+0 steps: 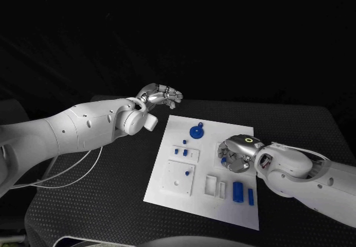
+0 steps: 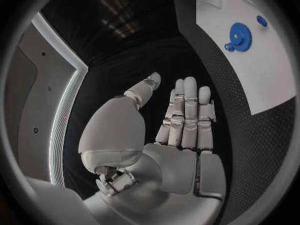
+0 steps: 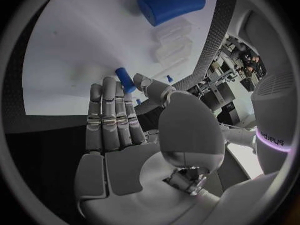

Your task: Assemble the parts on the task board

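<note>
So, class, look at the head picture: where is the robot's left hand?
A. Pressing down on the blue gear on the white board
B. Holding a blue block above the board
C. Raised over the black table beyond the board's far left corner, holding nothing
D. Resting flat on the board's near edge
C: the left hand is off the white board, over the black table, and its fingers hold nothing.

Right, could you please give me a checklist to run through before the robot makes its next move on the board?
1. Left hand empty, fingers apart: ok.
2. Left hand off the flat white task board: ok.
3. Right hand over the board: ok.
4. Small blue cylindrical peg firmly pinched at the right hand's fingertips: cannot tell.
5. Round blue toothed gear on the board, apart from both hands: ok.
6. Long blue block lying untouched on the board: ok.
</note>
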Robot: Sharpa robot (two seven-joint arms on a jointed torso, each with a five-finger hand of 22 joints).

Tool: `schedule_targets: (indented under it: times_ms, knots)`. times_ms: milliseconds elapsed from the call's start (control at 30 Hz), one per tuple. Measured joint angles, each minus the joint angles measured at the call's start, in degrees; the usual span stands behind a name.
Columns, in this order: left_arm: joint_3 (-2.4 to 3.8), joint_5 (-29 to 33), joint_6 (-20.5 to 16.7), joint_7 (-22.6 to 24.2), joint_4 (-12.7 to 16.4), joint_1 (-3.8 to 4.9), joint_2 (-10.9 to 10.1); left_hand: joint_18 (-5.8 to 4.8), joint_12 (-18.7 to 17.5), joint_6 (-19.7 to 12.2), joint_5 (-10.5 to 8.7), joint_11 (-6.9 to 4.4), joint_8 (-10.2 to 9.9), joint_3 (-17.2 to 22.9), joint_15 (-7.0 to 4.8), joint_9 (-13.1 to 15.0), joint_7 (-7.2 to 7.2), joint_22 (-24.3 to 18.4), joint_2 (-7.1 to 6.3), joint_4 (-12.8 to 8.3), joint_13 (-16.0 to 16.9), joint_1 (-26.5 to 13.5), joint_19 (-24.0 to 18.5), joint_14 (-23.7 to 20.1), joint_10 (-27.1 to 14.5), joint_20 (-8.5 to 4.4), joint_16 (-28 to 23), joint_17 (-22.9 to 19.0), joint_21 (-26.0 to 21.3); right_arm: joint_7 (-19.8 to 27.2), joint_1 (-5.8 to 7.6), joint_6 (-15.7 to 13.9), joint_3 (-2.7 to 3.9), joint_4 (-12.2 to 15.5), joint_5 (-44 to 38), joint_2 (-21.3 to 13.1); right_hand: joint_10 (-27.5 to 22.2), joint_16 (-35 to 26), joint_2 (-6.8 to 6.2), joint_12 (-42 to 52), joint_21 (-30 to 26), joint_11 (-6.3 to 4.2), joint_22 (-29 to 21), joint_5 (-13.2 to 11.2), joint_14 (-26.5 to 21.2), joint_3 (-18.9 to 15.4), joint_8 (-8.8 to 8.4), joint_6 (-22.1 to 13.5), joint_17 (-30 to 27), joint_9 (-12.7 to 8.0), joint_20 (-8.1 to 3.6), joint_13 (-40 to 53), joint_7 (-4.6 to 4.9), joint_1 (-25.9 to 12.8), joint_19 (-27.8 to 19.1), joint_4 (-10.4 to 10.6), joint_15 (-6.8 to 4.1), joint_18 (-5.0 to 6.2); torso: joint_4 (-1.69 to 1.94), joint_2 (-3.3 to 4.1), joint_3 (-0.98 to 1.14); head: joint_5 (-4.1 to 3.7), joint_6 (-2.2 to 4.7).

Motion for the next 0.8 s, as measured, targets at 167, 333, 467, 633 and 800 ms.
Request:
schedule_targets:
  times_ms: [167, 333, 467, 633, 800]
  knots:
    - [0.00, 0.00, 0.03, -0.01, 0.00, 0.00, -0.04, 0.00, 0.00, 0.00, 0.00, 0.00, 0.00, 0.00, 0.00, 0.00, 0.00, 0.00, 0.00, 0.00, 0.00, 0.00, 0.00, 0.00, 0.00, 0.00, 0.00, 0.00, 0.00, -0.14, -0.04, -0.16, -0.10, -0.19, -0.72, 0.15, 1.52, 0.56, 1.57, 0.57, 0.58, -0.66, 0.00, 0.00, 0.81, 1.37, 0.57, 1.44, 0.01, 0.11, -0.42, -0.06, -0.51, 1.57, 0.84, 0.05, -0.58, 0.03, -0.01, -0.02, -0.01, -0.03, -0.09]
    - [-0.01, 0.00, 0.04, -0.01, -0.01, 0.00, -0.06, 0.00, 0.00, 0.00, 0.00, 0.00, 0.00, -0.09, 0.00, 0.00, 0.00, -0.01, 0.00, 0.09, 0.00, 0.00, 0.00, 0.00, 0.00, 0.00, 0.00, -0.01, 0.00, -0.46, -0.08, -0.60, -0.12, -0.29, -1.74, 0.17, 3.64, 1.77, 2.30, 1.18, 1.69, -1.39, 0.01, -0.06, 2.38, 3.66, 1.50, 3.30, 0.46, 0.35, -0.93, -0.06, -1.32, 2.27, 2.57, -0.19, -1.34, -0.02, -0.02, -0.03, 0.00, 0.01, -0.12]
    - [-0.01, 0.00, 0.05, -0.01, -0.03, 0.00, -0.05, 0.00, 0.00, 0.00, 0.00, 0.00, 0.00, -0.15, 0.00, 0.00, 0.00, -0.01, 0.00, 0.15, 0.00, 0.00, 0.00, 0.00, 0.00, 0.00, 0.00, 0.05, 0.00, -0.75, -0.08, -0.93, -0.12, -0.09, -2.44, 0.11, 4.15, 2.04, 2.76, 1.19, 2.18, -1.71, 0.00, -0.23, 2.81, 4.12, 1.54, 3.82, 0.63, 0.52, -1.29, -0.06, -1.45, 2.09, 2.93, -0.32, -1.73, -0.11, -0.02, -0.03, -0.01, 0.01, -0.13]
    - [-0.01, 0.00, 0.06, -0.01, -0.04, 0.00, -0.05, 0.00, 0.00, 0.00, 0.00, 0.00, 0.00, -0.15, 0.00, 0.00, 0.00, 0.04, 0.00, 0.15, 0.00, 0.00, 0.00, 0.00, 0.00, 0.00, 0.00, 0.05, 0.00, -1.01, -0.09, -1.34, -0.12, 0.20, -3.08, -0.01, 4.76, 2.31, 3.11, 1.19, 2.55, -1.70, 0.00, -0.28, 3.40, 4.28, 1.83, 4.16, 0.87, 0.81, -1.39, -0.06, -1.80, 1.90, 3.44, -0.48, -1.74, -0.43, -0.02, -0.04, -0.01, -0.07, -0.12]
    - [-0.01, 0.00, 0.07, -0.01, -0.04, 0.00, -0.06, 0.00, 0.00, 0.00, 0.00, 0.00, 0.00, -0.15, 0.00, 0.00, 0.00, 0.04, 0.00, 0.15, 0.00, 0.00, 0.00, 0.00, 0.00, 0.00, 0.00, 0.05, 0.00, -1.25, -0.09, -2.02, -0.12, 0.77, -3.49, -0.39, 4.77, 2.53, 3.25, 1.19, 2.87, -1.70, -0.01, -0.40, 3.60, 4.28, 1.84, 4.45, 0.96, 0.88, -1.70, -0.06, -1.68, 2.04, 3.75, -0.48, -1.77, -0.52, -0.04, -0.05, -0.01, -0.10, 0.01]
